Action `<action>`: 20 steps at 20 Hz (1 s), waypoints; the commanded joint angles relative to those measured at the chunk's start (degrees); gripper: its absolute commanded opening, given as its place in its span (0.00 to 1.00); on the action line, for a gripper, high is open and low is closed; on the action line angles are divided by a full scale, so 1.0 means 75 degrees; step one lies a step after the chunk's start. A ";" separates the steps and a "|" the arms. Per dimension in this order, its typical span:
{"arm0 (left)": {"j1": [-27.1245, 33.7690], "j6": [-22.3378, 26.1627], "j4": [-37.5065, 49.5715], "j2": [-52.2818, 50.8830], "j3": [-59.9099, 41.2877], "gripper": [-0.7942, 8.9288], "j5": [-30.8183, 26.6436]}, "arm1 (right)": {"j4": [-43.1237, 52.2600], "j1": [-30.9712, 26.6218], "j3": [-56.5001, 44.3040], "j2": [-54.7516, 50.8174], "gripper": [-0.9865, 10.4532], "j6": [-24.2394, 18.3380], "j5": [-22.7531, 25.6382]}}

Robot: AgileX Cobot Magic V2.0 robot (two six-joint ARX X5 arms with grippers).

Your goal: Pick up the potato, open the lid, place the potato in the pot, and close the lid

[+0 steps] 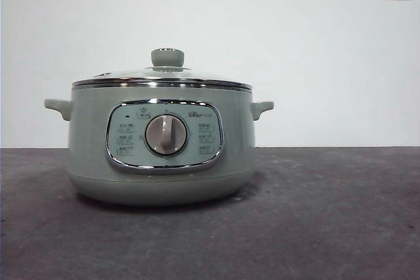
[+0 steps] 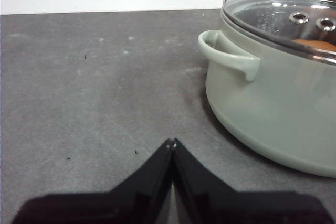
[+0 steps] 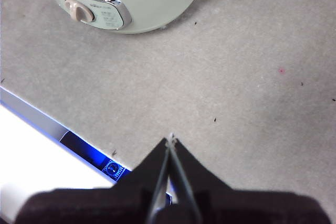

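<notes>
Front view: the pot (image 1: 161,152) stands alone on the table (image 1: 341,227) with the lid (image 1: 162,78) seated flat on its rim, which suggests the job is essentially finished; neither arm shows here. Left wrist view: an orange-brown patch under the glass looks like the potato (image 2: 316,45), already inside; the left gripper (image 2: 172,142), jaws pressed together and empty, hangs beside the pot's handle (image 2: 231,56), apart from it. Right wrist view: the right gripper (image 3: 170,140), also closed on nothing, waits well apart from the pot.

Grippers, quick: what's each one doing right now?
Left gripper: shut, holding nothing, beside the pot.
Right gripper: shut, holding nothing, above the table.
</notes>
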 commanded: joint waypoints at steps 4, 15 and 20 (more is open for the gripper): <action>0.0052 0.0055 -0.0192 -0.1064 -0.0341 0.08 -0.0087 | 0.0017 0.0012 -0.0067 0.0012 0.09 0.0058 0.0012; 0.0058 0.0067 -0.0230 -0.0778 -0.0341 0.08 -0.0087 | 0.0020 0.0012 -0.0064 0.0012 0.09 0.0058 0.0012; 0.0058 0.0067 -0.0233 -0.0545 -0.0341 0.08 -0.0085 | 0.0085 -0.0259 -0.0079 -0.0213 0.09 0.0055 0.0265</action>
